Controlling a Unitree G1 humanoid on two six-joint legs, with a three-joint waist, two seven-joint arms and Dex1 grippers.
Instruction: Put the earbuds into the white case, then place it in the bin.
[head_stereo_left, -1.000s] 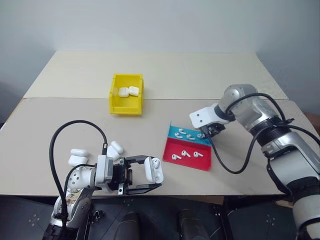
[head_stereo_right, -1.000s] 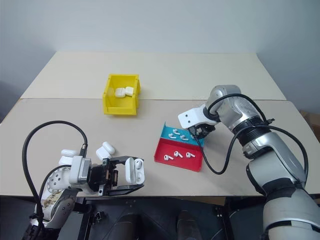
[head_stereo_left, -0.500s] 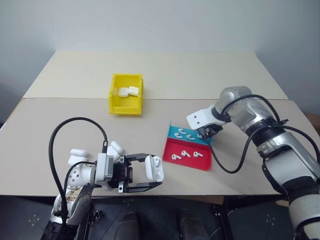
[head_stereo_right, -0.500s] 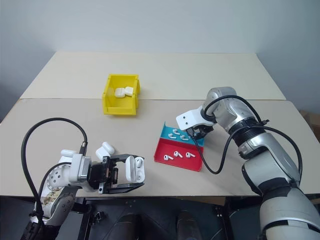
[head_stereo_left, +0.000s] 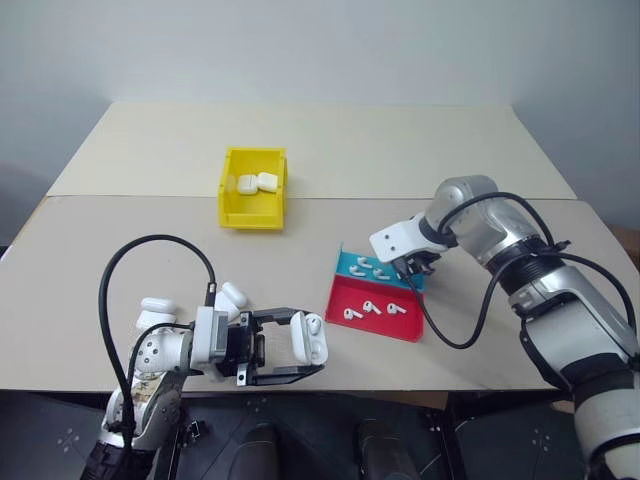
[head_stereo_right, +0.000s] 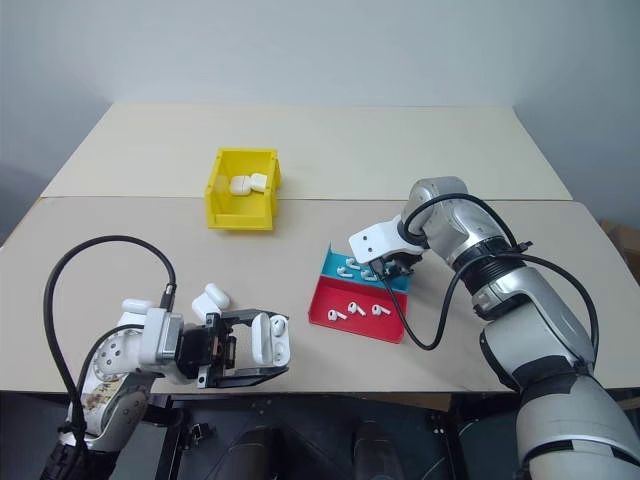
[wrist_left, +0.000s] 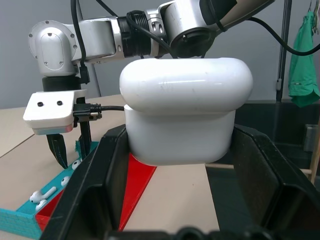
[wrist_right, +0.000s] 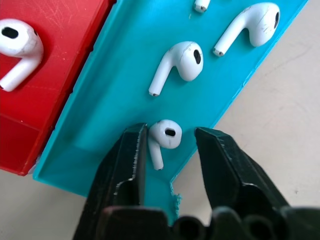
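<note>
At the near left edge of the beige table (head_stereo_left: 330, 150), the left gripper (head_stereo_left: 290, 347) is clamped on a glossy white rounded earbud case (head_stereo_left: 308, 338), held upright between its black fingers with the lid open. Two more white cases (head_stereo_left: 160, 312) lie just behind that arm. Over the far, blue half of the flat red-and-blue plastic tray (head_stereo_left: 352, 299), the right gripper (wrist_right: 167, 150) points steeply down with its jaws apart, straddling one tiny white earbud (wrist_right: 164, 138) near the tray's corner; one finger (wrist_right: 131, 155) sits right at the bud's stem, the other is clear of it. Other earbuds (wrist_right: 180, 64) lie loose on both halves. Well apart, further back on the table, the small bright yellow open-top plastic bin (head_stereo_left: 253, 190) holds two white cases.
</note>
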